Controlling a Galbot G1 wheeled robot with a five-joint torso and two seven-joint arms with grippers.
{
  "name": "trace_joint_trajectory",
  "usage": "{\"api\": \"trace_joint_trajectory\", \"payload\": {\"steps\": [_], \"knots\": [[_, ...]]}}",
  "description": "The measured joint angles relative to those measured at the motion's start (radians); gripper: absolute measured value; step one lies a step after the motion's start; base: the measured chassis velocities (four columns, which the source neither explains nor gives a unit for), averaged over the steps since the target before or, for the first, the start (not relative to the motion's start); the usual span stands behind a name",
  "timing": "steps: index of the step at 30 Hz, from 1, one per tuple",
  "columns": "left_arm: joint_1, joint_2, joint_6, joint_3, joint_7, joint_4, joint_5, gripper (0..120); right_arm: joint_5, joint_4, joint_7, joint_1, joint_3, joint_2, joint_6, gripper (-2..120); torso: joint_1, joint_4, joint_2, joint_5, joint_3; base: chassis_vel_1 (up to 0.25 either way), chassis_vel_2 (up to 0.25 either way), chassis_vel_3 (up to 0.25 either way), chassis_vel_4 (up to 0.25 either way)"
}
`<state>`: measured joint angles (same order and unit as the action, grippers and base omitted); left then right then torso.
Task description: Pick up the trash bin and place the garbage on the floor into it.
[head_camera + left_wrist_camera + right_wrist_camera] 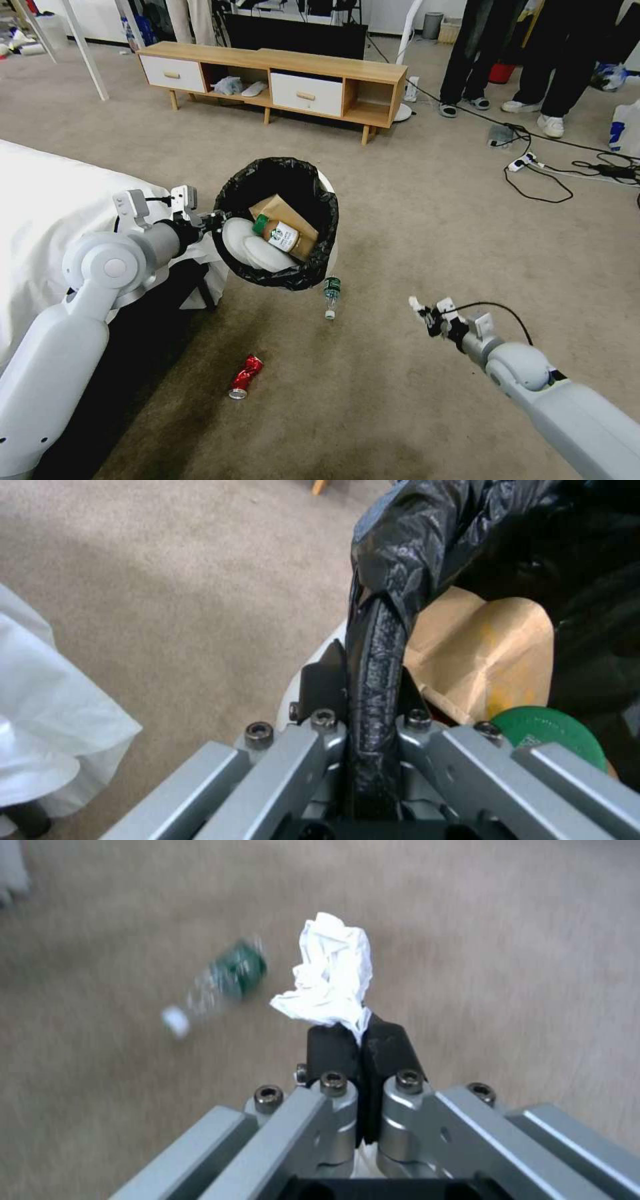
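Head view: the left gripper (212, 221) is clamped on the rim of the small round white plastic trash bin (277, 223) lined with a crinkled black bag, holding it off the beige-grey carpet floor (400, 220) and tilted, mouth towards the head camera, presumably to present an easy target. Inside lie a brown paper bag (283, 210), a green-capped drink bottle (279, 235) and white pieces. The right gripper (427, 315), well apart from the bin, is closed on a crumpled white tissue (330, 975), pinched at one end so that the bulk stands clear. A clear green-labelled bottle (331, 297) and a crushed red can (244, 377) lie uncollected on the floor.
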<state>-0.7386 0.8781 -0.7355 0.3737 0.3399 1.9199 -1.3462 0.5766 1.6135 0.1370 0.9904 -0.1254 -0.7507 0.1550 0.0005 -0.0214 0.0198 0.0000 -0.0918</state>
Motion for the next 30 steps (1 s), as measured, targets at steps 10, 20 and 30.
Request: {"api": "trace_joint_trajectory", "payload": {"steps": [10, 20, 30], "knots": [[-0.017, 0.001, 0.0, -0.001, 0.0, 0.007, 0.0, 2, 0.019, 0.108, 0.023, 0.005, -0.097, 0.029, -0.031, 0, 0.0, -0.0001, 0.0, 0.0001, 0.0, 0.0, 0.0, 0.0, 0.0], [-0.029, 0.001, 0.0, -0.001, 0.001, 0.012, 0.0, 2, 0.033, 0.156, 0.06, 0.014, -0.174, 0.052, -0.075, 0, 0.0, 0.0, 0.0, 0.0001, 0.0, 0.0, 0.0, 0.0, 0.0], [-0.036, 0.012, 0.0, -0.032, 0.002, 0.016, 0.01, 2, 0.088, 0.218, 0.175, 0.012, -0.239, 0.068, -0.179, 0, 0.0, 0.0, 0.0, 0.0, 0.0, 0.0, 0.0, 0.0, 0.0]]}}
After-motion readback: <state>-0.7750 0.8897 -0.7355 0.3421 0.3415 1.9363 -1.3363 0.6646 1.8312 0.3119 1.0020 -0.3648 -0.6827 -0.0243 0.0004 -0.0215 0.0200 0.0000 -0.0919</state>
